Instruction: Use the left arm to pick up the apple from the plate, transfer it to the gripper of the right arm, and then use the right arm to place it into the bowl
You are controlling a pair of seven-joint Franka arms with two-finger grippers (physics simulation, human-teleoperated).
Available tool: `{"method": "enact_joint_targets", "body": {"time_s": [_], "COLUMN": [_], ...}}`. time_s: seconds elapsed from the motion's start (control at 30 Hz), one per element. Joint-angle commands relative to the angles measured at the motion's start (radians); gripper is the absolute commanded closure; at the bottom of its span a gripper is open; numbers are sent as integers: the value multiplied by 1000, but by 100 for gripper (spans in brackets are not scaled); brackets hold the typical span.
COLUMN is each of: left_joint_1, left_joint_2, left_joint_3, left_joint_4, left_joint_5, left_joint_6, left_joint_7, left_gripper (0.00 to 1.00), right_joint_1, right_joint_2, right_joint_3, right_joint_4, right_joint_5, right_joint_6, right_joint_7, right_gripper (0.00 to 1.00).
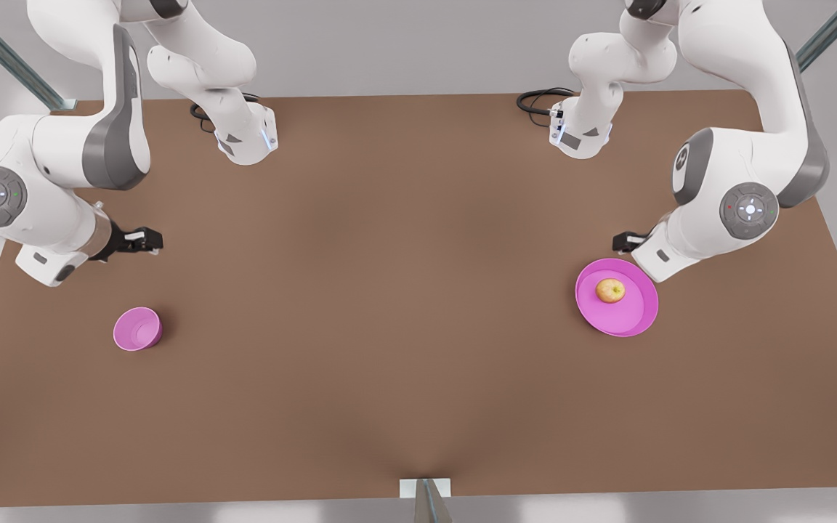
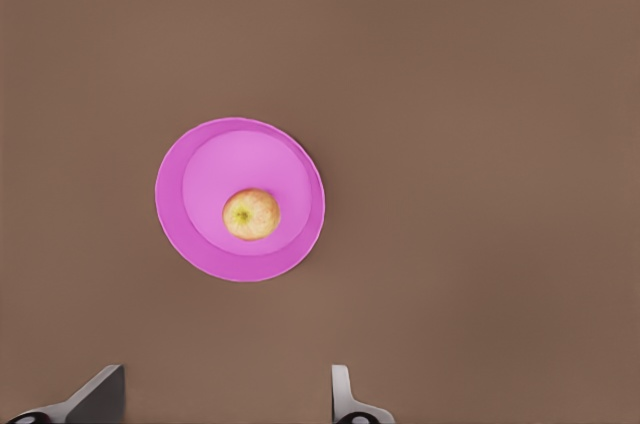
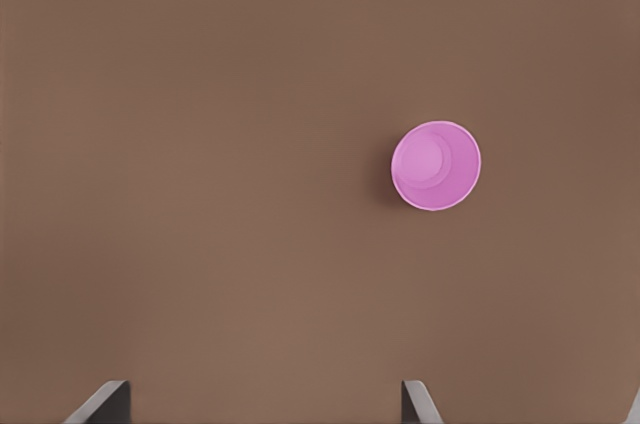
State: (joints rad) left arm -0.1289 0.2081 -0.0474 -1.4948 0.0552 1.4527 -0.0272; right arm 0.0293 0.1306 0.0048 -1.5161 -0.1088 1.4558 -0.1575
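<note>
Apple (image 1: 610,290) is sitting on the pink plate (image 1: 636,319), a bit off the middle, stem dimple up, and nothing's touching it. My left gripper (image 1: 629,240) hangs above the table just beside the plate's rim, not over the apple itself. From my left wrist I look straight down at the plate (image 2: 190,204) and the apple (image 2: 251,215), with my two fingertips (image 2: 345,399) spread wide apart and nothing between them.

My right gripper (image 1: 144,239) is way over on the other side, well apart from the plate, hovering near the little pink bowl (image 1: 137,328). Its fingers (image 3: 105,399) are spread apart too, holding nothing, and that arm's just waiting. The bowl (image 3: 436,165) looks empty from up there.

Between the two grippers it's just bare brown table (image 1: 389,290), so nothing blocks the way across. No readable writing or labels on anything I can see.
</note>
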Motion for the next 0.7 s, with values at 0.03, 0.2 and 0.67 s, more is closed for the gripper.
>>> {"method": "enact_joint_targets", "body": {"time_s": [0.03,0.2,0.67], "left_joint_1": [0,51,114], "left_joint_2": [5,108,174], "left_joint_3": [0,12,47], "left_joint_4": [-8,-418,-610], "left_joint_5": [0,-1,-83], "left_joint_6": [47,751,953], "left_joint_7": [-16,-11,82], "left_gripper": [0,0,0], "right_joint_1": [0,-2,0], "right_joint_2": [-2,1,7], "right_joint_3": [0,0,1], "right_joint_4": [-1,-4,-15], "right_joint_5": [6,6,6], "right_joint_6": [35,35,29], "right_joint_7": [-66,-68,-70], "right_gripper": [0,0,0]}}
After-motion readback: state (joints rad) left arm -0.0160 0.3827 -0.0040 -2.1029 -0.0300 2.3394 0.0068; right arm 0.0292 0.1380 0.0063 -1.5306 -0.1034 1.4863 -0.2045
